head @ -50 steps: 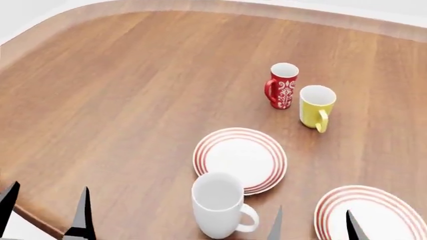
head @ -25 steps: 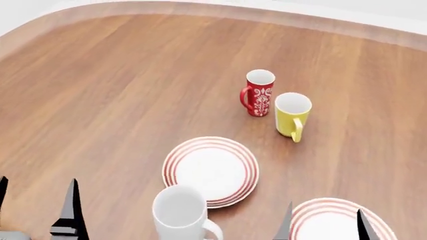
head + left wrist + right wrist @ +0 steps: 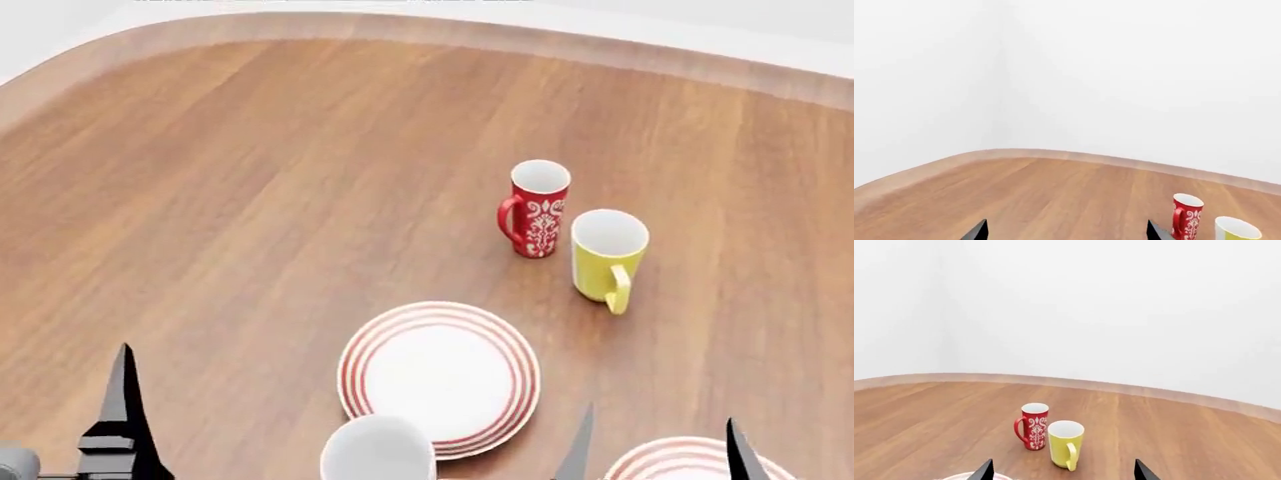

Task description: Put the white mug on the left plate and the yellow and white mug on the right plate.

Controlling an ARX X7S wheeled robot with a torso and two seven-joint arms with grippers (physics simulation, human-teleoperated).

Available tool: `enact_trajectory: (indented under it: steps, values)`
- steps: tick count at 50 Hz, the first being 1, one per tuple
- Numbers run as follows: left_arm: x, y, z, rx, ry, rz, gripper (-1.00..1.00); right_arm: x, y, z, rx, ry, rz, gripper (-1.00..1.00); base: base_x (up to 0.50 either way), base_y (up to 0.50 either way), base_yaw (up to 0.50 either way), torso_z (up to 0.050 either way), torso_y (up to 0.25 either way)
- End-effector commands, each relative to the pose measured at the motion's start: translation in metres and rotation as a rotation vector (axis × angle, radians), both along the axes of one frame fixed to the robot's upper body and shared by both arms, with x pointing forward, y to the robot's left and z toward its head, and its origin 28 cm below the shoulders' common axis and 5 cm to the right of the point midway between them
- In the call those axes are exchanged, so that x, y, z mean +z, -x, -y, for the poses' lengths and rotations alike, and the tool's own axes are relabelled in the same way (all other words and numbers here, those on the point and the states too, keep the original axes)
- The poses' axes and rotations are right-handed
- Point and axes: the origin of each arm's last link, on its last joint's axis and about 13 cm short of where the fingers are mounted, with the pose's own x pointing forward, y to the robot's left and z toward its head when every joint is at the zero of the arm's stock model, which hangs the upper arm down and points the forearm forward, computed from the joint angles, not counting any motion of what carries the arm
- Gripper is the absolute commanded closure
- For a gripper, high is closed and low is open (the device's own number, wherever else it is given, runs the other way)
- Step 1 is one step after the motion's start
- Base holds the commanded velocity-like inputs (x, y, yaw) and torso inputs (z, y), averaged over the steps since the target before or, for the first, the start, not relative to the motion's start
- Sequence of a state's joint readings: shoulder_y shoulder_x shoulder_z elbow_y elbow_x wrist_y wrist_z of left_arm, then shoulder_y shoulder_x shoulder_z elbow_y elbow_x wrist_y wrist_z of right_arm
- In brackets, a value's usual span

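While both hover low, left pincer and right pincer gape, empty.

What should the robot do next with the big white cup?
Probably lower the left pincer toward the white cup. It stands on the table by the near rim of the left plate, not on it, and both pincers are open and empty.

White mug and right plate cut by the head view's bottom edge.
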State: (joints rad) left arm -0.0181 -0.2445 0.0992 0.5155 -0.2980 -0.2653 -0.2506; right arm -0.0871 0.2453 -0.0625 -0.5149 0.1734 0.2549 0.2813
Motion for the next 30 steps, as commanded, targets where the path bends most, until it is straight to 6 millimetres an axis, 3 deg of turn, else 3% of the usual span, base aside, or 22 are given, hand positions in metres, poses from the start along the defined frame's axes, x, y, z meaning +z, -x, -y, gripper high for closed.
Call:
enact_trajectory:
  steps: [1, 14, 24, 30]
  values:
    - [0.002, -0.002, -0.002, 0.036, 0.017, -0.009, -1.0, 0.001, 0.0, 0.001, -0.009, -0.005, 0.0, -1.0, 0.47, 0.17, 0.0, 0.0, 0.0]
    - [0.004, 0.0, -0.002, 0.021, 0.023, 0.005, -1.0, 0.001, 0.0, 0.002, -0.026, -0.015, -0.009, -1.0, 0.47, 0.17, 0.0, 0.0, 0.0]
    - [0.007, 0.001, -0.003, 0.031, 0.034, 0.011, -1.0, -0.001, 0.001, 0.003, -0.016, -0.023, -0.008, -1.0, 0.0, 0.0, 0.0, 0.0, 0.002]
    - [0.017, 0.013, -0.003, 0.07, 0.055, 0.029, -1.0, 0.004, 0.018, 0.013, 0.072, -0.017, -0.019, -1.0, 0.0, 0.0, 0.0, 0.0, 0.0]
